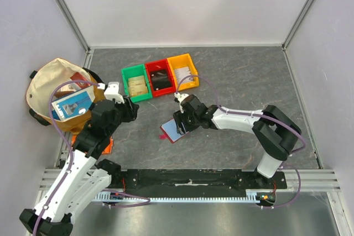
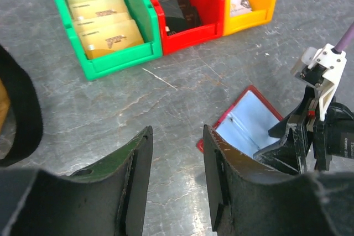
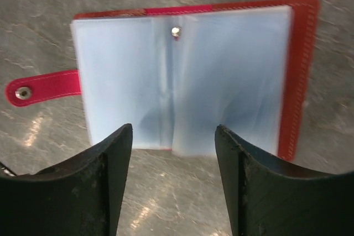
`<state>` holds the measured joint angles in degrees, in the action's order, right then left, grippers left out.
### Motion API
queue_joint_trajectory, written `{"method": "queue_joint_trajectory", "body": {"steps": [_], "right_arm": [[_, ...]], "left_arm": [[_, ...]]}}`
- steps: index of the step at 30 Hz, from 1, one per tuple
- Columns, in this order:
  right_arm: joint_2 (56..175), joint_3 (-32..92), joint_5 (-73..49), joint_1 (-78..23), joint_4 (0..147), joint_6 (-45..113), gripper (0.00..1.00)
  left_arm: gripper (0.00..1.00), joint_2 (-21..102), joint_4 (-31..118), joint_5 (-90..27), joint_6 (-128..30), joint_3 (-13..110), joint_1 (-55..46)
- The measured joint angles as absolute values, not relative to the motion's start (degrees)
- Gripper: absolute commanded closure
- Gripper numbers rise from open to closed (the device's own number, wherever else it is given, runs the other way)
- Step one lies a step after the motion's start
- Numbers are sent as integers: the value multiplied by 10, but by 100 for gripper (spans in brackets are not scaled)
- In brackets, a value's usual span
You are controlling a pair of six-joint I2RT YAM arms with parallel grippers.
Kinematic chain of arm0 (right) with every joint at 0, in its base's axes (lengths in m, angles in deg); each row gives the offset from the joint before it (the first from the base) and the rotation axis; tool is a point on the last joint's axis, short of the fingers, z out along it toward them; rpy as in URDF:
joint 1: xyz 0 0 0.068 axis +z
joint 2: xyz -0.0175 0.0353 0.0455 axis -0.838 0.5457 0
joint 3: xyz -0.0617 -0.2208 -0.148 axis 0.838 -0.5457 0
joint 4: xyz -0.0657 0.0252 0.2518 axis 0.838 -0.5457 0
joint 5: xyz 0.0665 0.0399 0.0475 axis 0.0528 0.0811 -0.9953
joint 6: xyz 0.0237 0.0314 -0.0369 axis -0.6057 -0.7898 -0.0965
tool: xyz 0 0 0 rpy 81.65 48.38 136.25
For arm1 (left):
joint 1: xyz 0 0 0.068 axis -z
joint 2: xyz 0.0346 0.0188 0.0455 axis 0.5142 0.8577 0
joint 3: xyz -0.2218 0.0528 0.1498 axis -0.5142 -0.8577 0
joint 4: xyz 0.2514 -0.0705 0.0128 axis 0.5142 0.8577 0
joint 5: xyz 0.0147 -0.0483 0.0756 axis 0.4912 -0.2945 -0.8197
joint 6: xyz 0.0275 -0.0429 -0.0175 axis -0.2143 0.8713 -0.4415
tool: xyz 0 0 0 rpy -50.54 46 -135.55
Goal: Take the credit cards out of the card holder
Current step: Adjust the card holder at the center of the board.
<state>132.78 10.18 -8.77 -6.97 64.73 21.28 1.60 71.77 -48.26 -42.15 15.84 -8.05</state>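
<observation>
Card holder (image 3: 301, 70) open, shown sleeves (image 3: 121, 81) seemingly empty; cards (image 2: 105, 26) in green bin (image 2: 119, 62); my left tool (image 2: 177, 136) and right tool (image 3: 172, 136) apart, empty.

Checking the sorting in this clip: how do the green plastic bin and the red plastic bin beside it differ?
The green plastic bin holds a row of gold cards; the red plastic bin holds dark contents I cannot identify. The green bin ends the row; the red bin sits mid-row, between it and the orange plastic bin. Both are open-topped, alike in shape and size, side by side.
</observation>
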Motion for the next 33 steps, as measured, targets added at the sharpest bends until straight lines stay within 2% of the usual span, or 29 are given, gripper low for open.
{"method": "queue_joint_trajectory", "body": {"steps": [6,11,17,22,27,33], "right_arm": [[1290,102,-4,-75,604,207,26],[1296,104,13,-85,597,209,29],[1328,109,-1,-84,600,211,47],[1329,109,-32,-84,607,213,67],[1327,109,-76,-83,612,213,75],[1320,109,-145,-76,641,211,79]], "left_arm": [[53,58,686,-383,-379,145,-79],[58,134,634,-315,-317,97,-34],[70,226,592,-288,-274,57,2],[72,291,551,-285,-258,31,13],[74,354,514,-285,-251,21,24],[76,397,456,-271,-240,21,27]]}}
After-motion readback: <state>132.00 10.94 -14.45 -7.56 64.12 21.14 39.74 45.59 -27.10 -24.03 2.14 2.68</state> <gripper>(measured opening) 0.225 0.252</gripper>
